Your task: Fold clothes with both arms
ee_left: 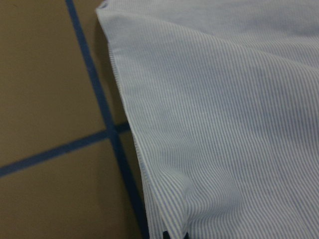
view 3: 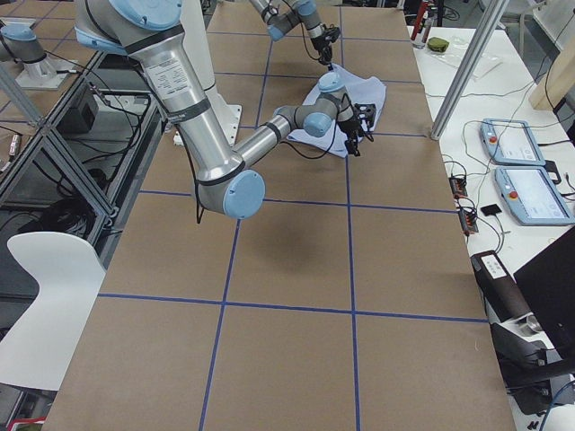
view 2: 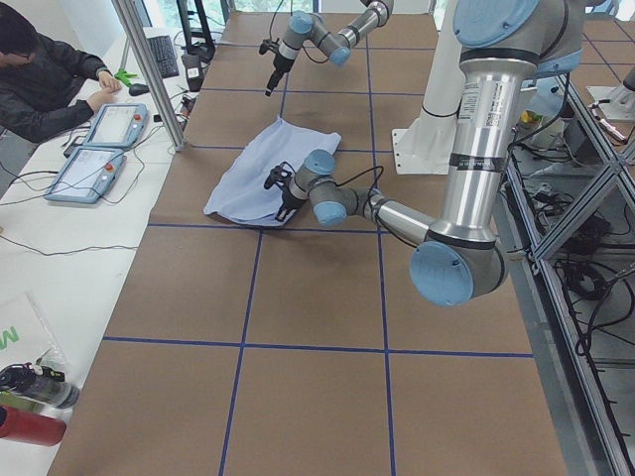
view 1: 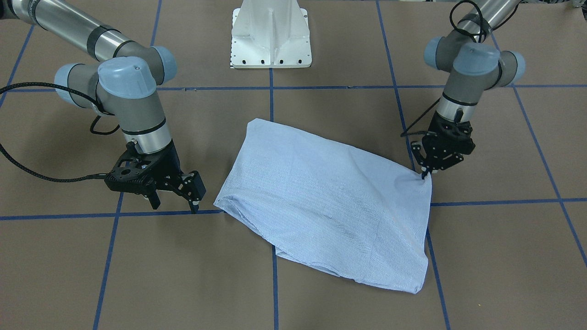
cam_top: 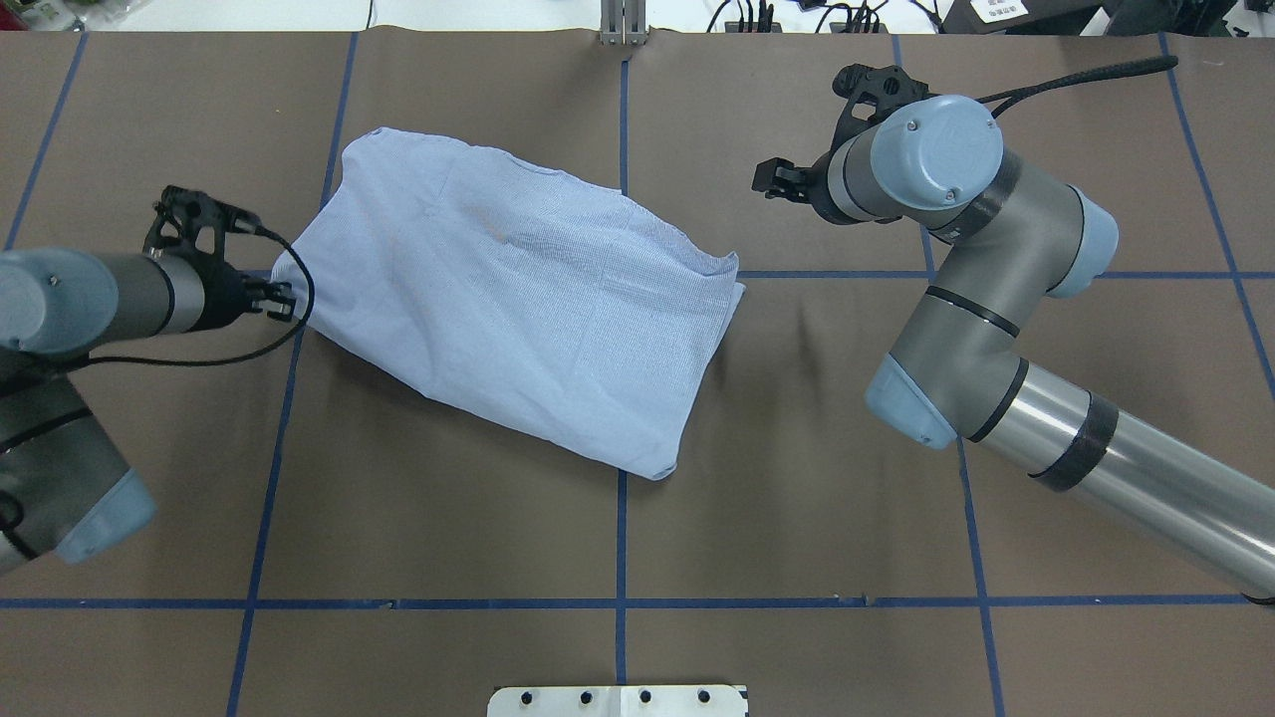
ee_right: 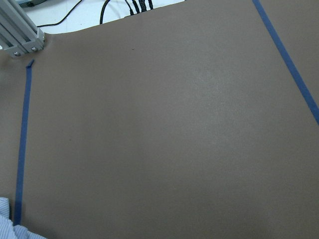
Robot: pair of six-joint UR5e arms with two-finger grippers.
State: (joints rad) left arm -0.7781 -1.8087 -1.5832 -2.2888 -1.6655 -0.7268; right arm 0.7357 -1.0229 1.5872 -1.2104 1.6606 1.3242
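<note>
The light blue striped shirt [view 1: 330, 197] lies folded into a rough rectangle on the brown table, back side up; buttons, collar and pocket are hidden. It also shows in the overhead view [cam_top: 518, 289]. My left gripper [view 1: 425, 173] is shut on one corner of the shirt and holds that corner slightly raised; it also shows in the overhead view [cam_top: 284, 299]. The left wrist view shows the fabric [ee_left: 224, 124] bunched at the bottom edge. My right gripper [view 1: 176, 204] is open and empty, well above the table beside the shirt's opposite edge, not touching it.
The white pedestal base [view 1: 271, 36] stands behind the shirt. Blue tape lines [view 1: 270, 96] grid the table. In the exterior left view an operator [view 2: 40, 79] sits by two teach pendants [view 2: 99, 149] and an aluminium post [view 2: 149, 69] at the far edge.
</note>
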